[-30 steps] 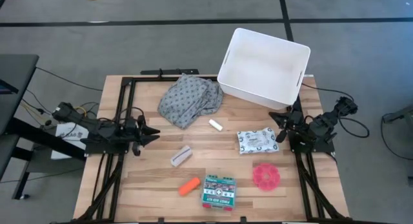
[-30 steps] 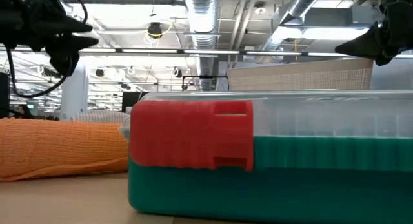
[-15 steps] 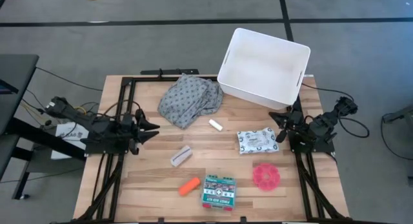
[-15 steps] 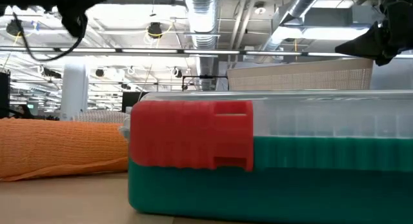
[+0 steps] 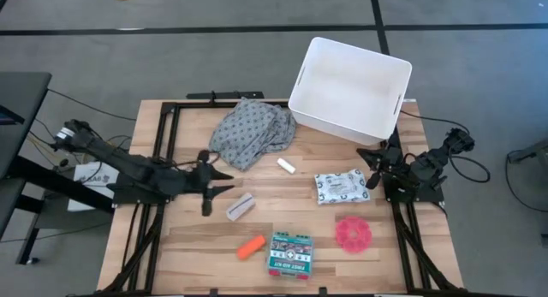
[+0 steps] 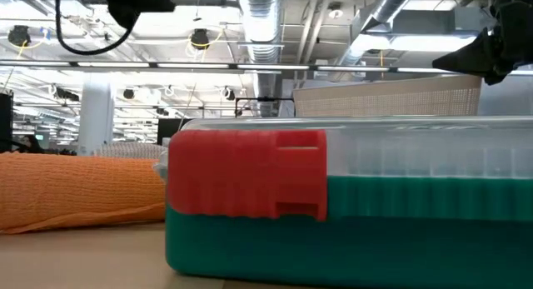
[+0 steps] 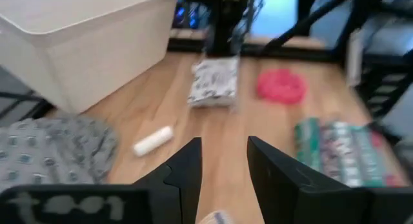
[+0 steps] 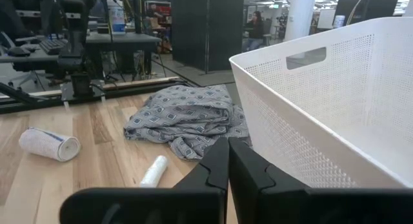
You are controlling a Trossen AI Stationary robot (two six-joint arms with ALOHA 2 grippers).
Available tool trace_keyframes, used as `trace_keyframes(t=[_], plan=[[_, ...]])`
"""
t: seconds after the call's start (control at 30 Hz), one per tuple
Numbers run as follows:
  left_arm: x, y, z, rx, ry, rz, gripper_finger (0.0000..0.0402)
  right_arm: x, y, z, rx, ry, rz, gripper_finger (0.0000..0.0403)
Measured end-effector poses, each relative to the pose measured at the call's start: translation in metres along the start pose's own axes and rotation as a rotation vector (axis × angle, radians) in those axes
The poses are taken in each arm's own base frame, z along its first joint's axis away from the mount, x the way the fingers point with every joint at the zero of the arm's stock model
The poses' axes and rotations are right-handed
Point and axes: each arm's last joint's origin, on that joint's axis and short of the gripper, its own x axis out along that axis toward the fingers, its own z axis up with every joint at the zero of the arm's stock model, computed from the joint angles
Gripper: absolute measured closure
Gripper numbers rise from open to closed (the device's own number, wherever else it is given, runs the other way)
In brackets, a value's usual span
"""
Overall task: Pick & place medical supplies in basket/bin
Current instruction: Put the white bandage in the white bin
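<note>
My left gripper [image 5: 228,182] hangs open above the table's left half, just short of the grey strip [image 5: 241,206], with nothing between its fingers [image 7: 187,169]. Lying flat on the wood are the white roll [image 5: 286,166], the white patterned soft pack [image 5: 340,187], the pink disc [image 5: 354,234], the orange tube [image 5: 251,246] and the green first-aid box [image 5: 291,252]. The white bin [image 5: 349,90] stands at the far right corner. My right gripper [image 8: 228,161] waits shut at the right edge, near the bin.
A crumpled grey dotted cloth [image 5: 253,133] lies left of the bin at the far side. Black frame rails [image 5: 163,143] run along the table's left and right edges. Bare wood [image 5: 197,241] shows at the near left.
My left gripper has gone up and toward the table's middle, from the left rail to just short of the grey strip, and has rolled a little. In the low view it has climbed out at the top. Its fingers stay apart. No item has moved.
</note>
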Motion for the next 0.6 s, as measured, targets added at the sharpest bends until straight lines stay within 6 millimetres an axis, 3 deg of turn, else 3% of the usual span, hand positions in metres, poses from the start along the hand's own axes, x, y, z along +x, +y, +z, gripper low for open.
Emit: trace_keyframes(t=[0.27,0.6], plan=[[0.038,-0.017,-0.004,0.152,0.137,0.110,0.0290,0.000,0.000,0.000,0.000,0.000,0.000,0.0403],[0.078,-0.037,-0.017,0.194,0.118,0.101,0.0290,0.000,0.000,0.000,0.000,0.000,0.000,0.0403]])
